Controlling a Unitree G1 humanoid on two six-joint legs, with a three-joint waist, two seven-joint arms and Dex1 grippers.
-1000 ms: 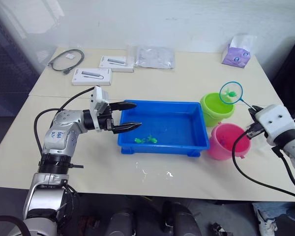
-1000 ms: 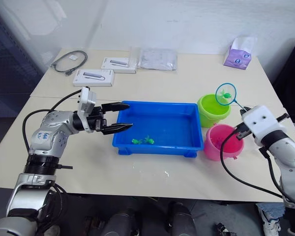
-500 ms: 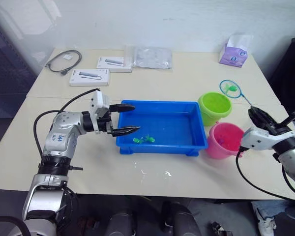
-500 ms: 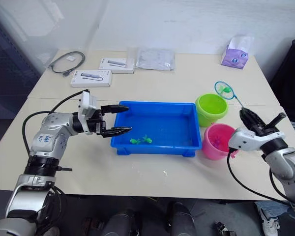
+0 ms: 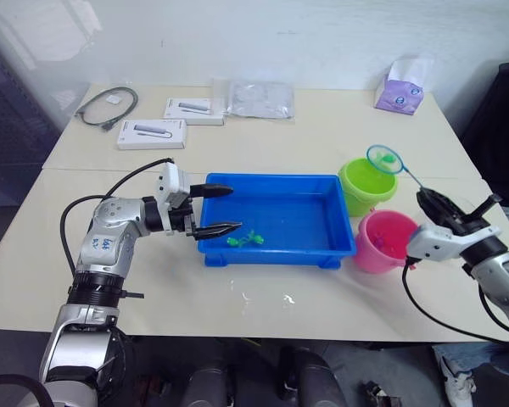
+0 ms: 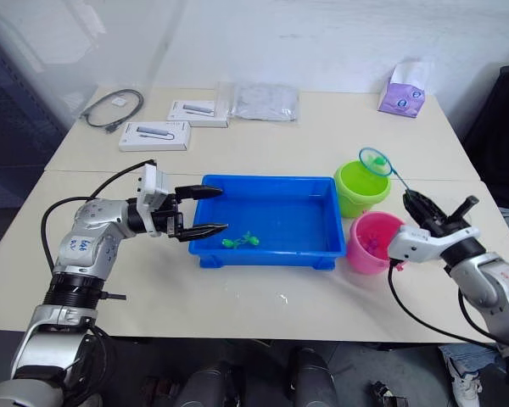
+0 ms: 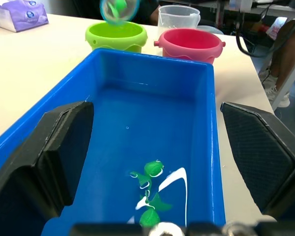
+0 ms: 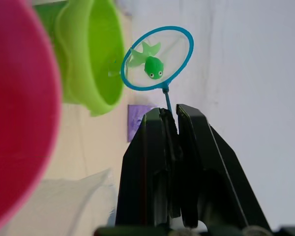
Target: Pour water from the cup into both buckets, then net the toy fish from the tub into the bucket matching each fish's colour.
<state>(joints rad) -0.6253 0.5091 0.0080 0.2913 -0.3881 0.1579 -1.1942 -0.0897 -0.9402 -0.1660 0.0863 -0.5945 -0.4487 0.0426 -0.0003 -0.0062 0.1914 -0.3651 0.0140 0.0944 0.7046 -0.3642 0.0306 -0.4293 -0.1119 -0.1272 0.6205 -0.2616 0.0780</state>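
over the far rim of the lime green plastic bucket [image 5: 369,186] hangs the small blue-ringed net [image 5: 383,158], a tiny green toy fish [image 8: 154,67] lying in its mesh. the right gripper [image 8: 170,129] has its two black fingers pressed together on the net's thin stick handle. the bright pink plastic bucket [image 5: 385,242] stands just beside the green one, next to the shallow blue rectangular tub [image 5: 276,219]. the left gripper [image 5: 213,209] is spread wide at the tub's left end, pinching nothing. more green fish [image 7: 150,187] lie in the tub's near part. a clear plastic measuring cup [image 7: 177,16] stands to the right of the buckets.
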